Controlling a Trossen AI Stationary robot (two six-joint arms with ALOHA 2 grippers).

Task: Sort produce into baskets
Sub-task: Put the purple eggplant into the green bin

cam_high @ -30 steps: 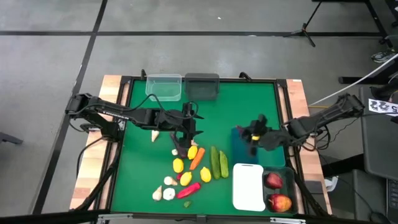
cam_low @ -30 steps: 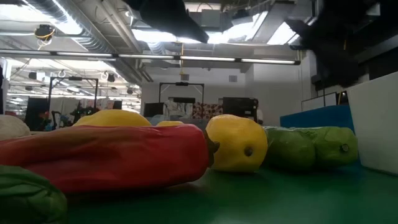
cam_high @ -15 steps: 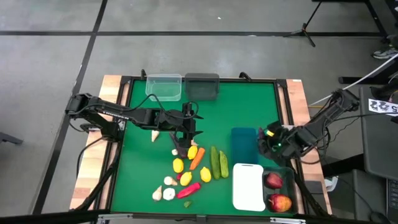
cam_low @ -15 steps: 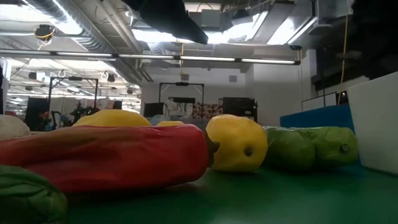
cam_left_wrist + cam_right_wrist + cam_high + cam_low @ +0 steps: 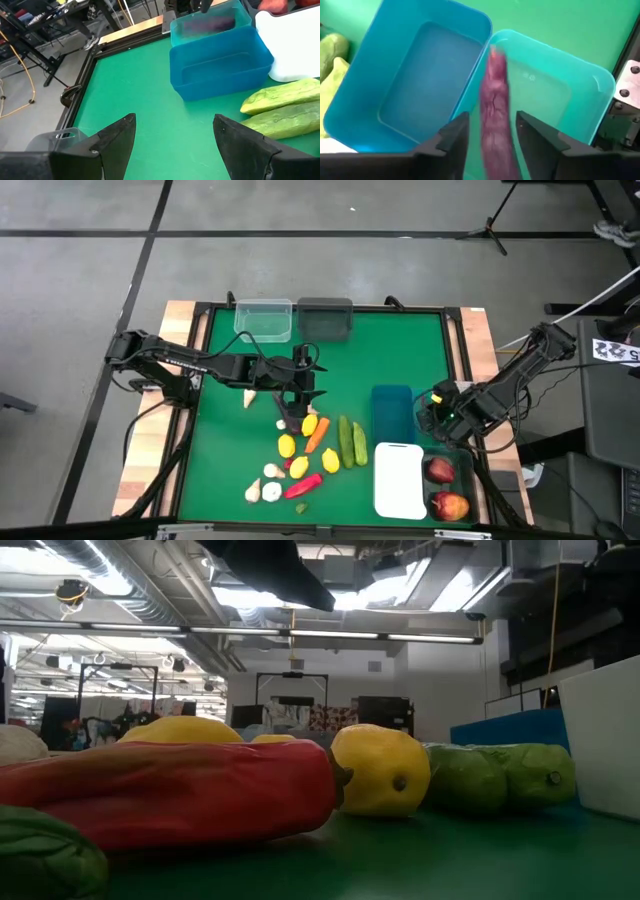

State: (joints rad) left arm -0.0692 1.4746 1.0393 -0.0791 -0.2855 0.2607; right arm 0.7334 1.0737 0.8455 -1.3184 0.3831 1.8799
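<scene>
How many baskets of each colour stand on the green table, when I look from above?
clear basket: 1
dark grey basket: 1
blue basket: 1
white basket: 1
dark translucent basket: 1
turquoise basket: 1
Total: 6

No readable text, label, brand, number or sign anywhere in view, except a white label with black print at the right edge of the high view.

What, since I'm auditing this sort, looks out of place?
Nothing looks spilled or damaged. One purple piece, blurred, is at the right end effector over the translucent basket; whether it is gripped or dropping is unclear.
</scene>
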